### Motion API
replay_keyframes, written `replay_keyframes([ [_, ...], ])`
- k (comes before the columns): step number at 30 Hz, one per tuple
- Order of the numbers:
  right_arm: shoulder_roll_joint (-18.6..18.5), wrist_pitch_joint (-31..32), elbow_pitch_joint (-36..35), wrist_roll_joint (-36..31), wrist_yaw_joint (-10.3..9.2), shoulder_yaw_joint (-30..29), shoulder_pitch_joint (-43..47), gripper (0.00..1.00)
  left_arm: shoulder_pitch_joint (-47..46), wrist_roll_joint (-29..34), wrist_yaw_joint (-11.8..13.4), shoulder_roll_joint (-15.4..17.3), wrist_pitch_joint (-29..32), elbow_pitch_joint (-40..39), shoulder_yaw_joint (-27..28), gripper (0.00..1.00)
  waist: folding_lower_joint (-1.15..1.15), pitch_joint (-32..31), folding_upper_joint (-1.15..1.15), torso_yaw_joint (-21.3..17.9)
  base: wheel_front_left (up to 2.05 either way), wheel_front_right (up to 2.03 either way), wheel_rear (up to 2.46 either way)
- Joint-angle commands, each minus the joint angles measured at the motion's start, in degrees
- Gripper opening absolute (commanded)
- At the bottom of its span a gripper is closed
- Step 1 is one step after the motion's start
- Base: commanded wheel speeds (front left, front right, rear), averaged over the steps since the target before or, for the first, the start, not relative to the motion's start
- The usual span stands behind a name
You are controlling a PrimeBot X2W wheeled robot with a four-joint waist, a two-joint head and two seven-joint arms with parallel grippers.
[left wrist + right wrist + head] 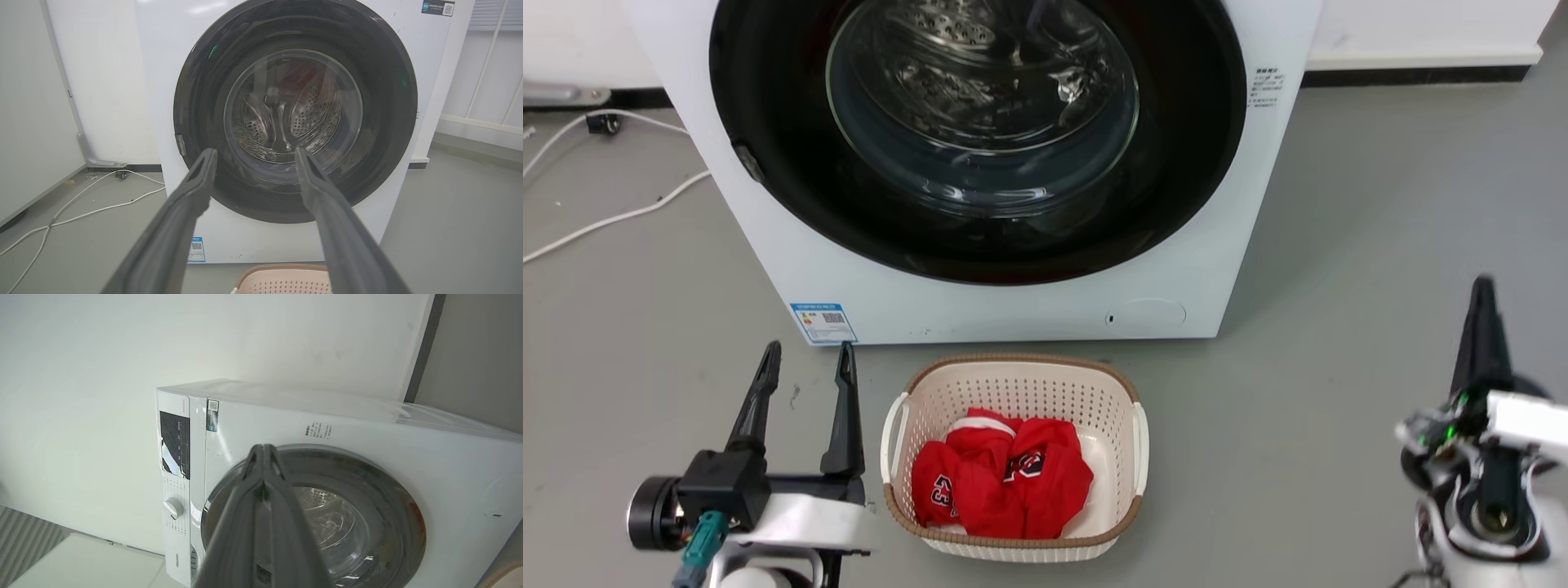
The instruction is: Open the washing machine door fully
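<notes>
I'm seeing the shut door [980, 122] ahead of my spread left gripper [809, 351], nearer it than my pressed-together right gripper [1482, 286]

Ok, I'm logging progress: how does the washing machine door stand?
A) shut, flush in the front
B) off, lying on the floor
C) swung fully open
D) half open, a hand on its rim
A: the washing machine door sits flush in the white front of the washing machine, with the left hand and right hand apart from it.
</notes>
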Motion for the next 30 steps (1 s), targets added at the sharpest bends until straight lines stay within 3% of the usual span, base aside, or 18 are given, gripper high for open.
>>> replay_keyframes([
  [1,-0.1,-0.1,0.7,0.3,0.00,-0.9,-2.4,0.00,-1.3,-0.2,-0.1,0.1,-0.1,-0.4,-0.1,1.00,0.00,1.2,0.00,0.2,0.00,0.00,0.00],
  [9,-6.1,3.5,8.0,3.6,0.00,-4.9,-18.7,0.00,-4.8,-0.4,-0.4,0.1,-0.1,-1.3,-0.1,1.00,0.00,6.3,0.00,1.2,0.00,0.00,0.00],
  [21,-17.4,17.6,28.0,-3.5,0.00,2.8,-49.0,0.00,-9.7,-0.6,-1.0,0.1,-0.1,-2.7,0.2,1.00,0.00,14.1,0.00,2.5,0.00,0.00,0.00],
  [30,-16.9,34.4,41.5,-11.2,0.00,11.3,-65.9,0.00,-12.2,-0.3,-1.3,0.1,-0.1,-3.7,0.8,1.00,0.00,18.5,0.00,3.4,0.00,0.00,0.00],
])
